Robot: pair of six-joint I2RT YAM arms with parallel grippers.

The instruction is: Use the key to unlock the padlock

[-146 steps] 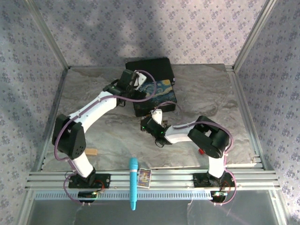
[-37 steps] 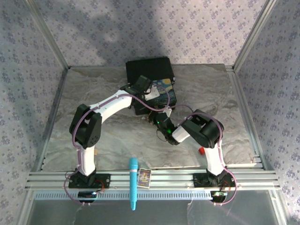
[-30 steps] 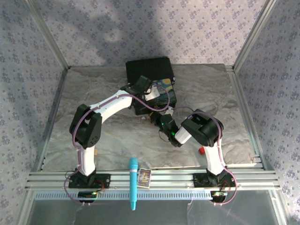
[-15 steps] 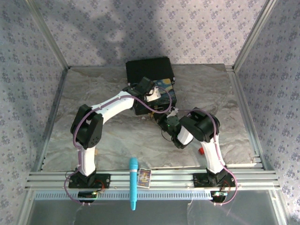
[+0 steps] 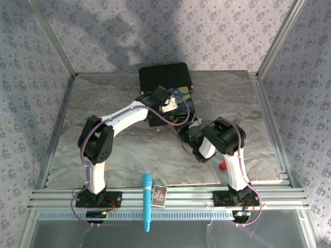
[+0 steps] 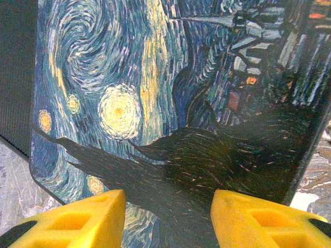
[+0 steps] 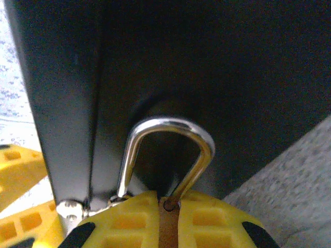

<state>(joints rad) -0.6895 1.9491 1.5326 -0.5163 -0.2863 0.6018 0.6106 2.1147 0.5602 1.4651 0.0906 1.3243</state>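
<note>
The padlock point(image 7: 170, 124) hangs at the dark front face of the painted box point(image 5: 182, 99). Its silver shackle arches up, and a thin strip of brass body shows between yellow fingers. My right gripper point(image 7: 168, 199) is shut on that brass body; in the top view the right gripper point(image 5: 190, 128) sits against the box's front. The left gripper point(image 6: 168, 206) hovers low over the box's painted lid point(image 6: 155, 103), fingers apart with nothing between them; from above the left gripper point(image 5: 173, 106) is on the box's near half. The key is hidden.
A black case point(image 5: 164, 76) lies behind the painted box. A small red block point(image 5: 222, 166) sits by the right arm. A teal marker point(image 5: 147, 201) and a small card point(image 5: 159, 195) rest on the front rail. Metal frame posts bound the table.
The right arm has folded in, and its gripper has shifted right along the box's front. The left gripper has stayed over the lid.
</note>
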